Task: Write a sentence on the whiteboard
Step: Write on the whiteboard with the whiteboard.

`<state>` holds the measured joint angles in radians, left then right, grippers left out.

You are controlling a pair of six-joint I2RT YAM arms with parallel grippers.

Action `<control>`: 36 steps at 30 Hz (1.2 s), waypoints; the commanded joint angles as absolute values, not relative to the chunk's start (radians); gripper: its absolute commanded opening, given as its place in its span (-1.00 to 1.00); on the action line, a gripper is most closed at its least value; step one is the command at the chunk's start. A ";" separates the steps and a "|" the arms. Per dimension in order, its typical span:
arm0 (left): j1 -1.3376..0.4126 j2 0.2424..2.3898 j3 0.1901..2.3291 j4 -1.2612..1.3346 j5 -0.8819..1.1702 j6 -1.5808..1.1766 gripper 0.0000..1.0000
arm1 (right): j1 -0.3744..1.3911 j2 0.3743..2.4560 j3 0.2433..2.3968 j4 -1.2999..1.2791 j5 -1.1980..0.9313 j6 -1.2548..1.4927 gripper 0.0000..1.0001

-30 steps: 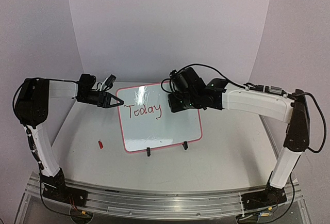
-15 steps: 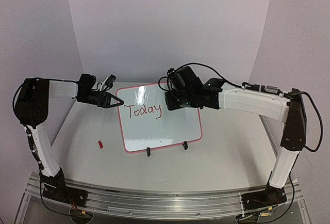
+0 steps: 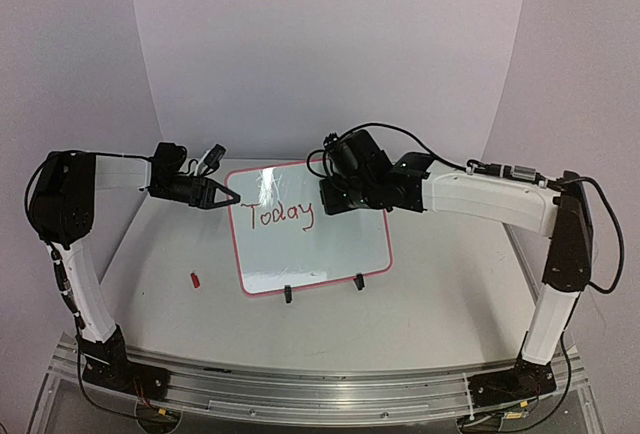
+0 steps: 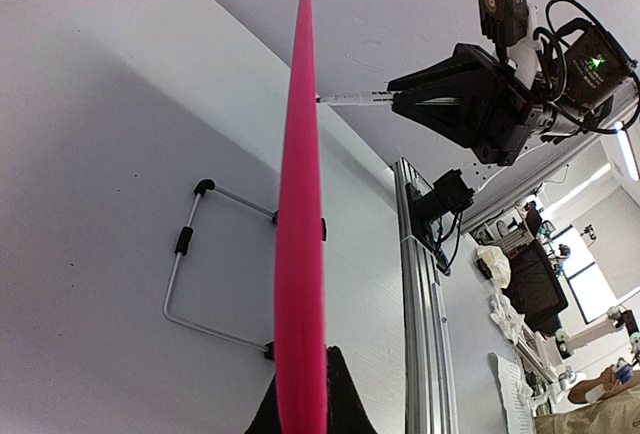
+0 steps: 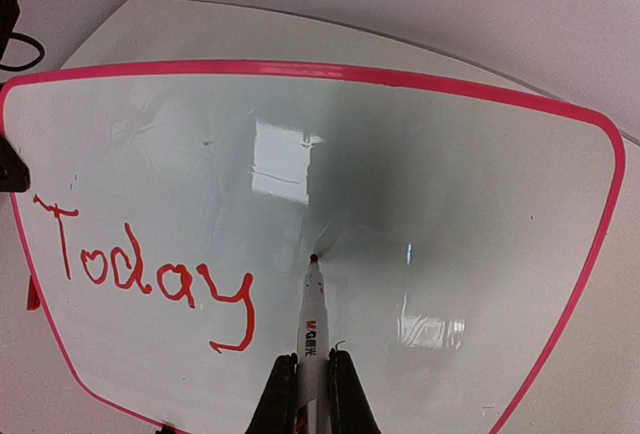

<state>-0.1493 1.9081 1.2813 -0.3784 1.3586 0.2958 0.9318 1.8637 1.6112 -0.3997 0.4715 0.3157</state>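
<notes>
From above, the whiteboard [image 3: 320,249] sits propped up in the middle of the table [image 3: 440,294], leaning back, with "Today" in red writing [image 3: 281,216] across its upper left. The left gripper [image 3: 232,197] is at the board's upper left edge, and the right gripper [image 3: 330,200] is over the top right part. A little red cap [image 3: 196,279] lies on the table just left of the board. On the left wrist cam you see the whiteboard [image 4: 300,254] edge-on, and the left gripper [image 4: 300,409] is pinched tight on its pink frame. The wire stand [image 4: 185,284] pokes out behind, and the right gripper [image 4: 400,94] points a marker [image 4: 350,100] at the board's face. Right wrist cam: the right gripper [image 5: 312,394] is clamped on the marker [image 5: 312,319], its red tip right at the whiteboard [image 5: 480,204], just past the "y" of the writing [image 5: 150,279].
</notes>
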 commanded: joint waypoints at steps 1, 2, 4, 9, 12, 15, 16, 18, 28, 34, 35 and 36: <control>-0.190 1.937 1.294 -0.394 1.275 0.394 -1.00 | 0.922 1.863 1.613 -0.379 0.496 0.324 -1.00; -0.190 1.937 1.293 -0.394 1.274 0.394 -1.00 | 0.923 1.859 1.607 -0.380 0.497 0.326 -1.00; -0.189 1.938 1.295 -0.394 1.274 0.391 -1.00 | 0.922 1.852 1.602 -0.382 0.498 0.328 -1.00; -0.189 1.944 1.296 -0.393 1.274 0.386 -1.00 | 0.923 1.837 1.607 -0.383 0.464 0.331 -1.00; -0.189 1.946 1.295 -0.391 1.274 0.385 -1.00 | 0.923 1.827 1.619 -0.383 0.443 0.324 -1.00; -0.190 1.947 1.293 -0.390 1.272 0.383 -1.00 | 0.923 1.809 1.623 -0.383 0.431 0.322 -1.00; -0.190 1.947 1.293 -0.389 1.270 0.382 -1.00 | 0.923 1.801 1.621 -0.382 0.424 0.324 -1.00; -0.189 1.949 1.294 -0.389 1.269 0.380 -1.00 | 0.924 1.788 1.613 -0.382 0.410 0.326 -1.00; -0.190 1.951 1.298 -0.390 1.263 0.377 -1.00 | 0.924 1.769 1.557 -0.379 0.387 0.348 -1.00; -0.189 1.950 1.301 -0.393 1.261 0.377 -1.00 | 0.924 1.793 1.563 -0.379 0.397 0.353 -1.00; -0.190 1.950 1.301 -0.394 1.261 0.377 -1.00 | 0.924 1.798 1.567 -0.379 0.400 0.353 -1.00; -0.191 1.951 1.301 -0.394 1.263 0.377 -1.00 | 0.924 1.803 1.571 -0.379 0.405 0.353 -1.00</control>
<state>-0.1516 1.9183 1.2930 -0.3851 1.3567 0.2958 0.9298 1.8004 1.5574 -0.3985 0.4000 0.3415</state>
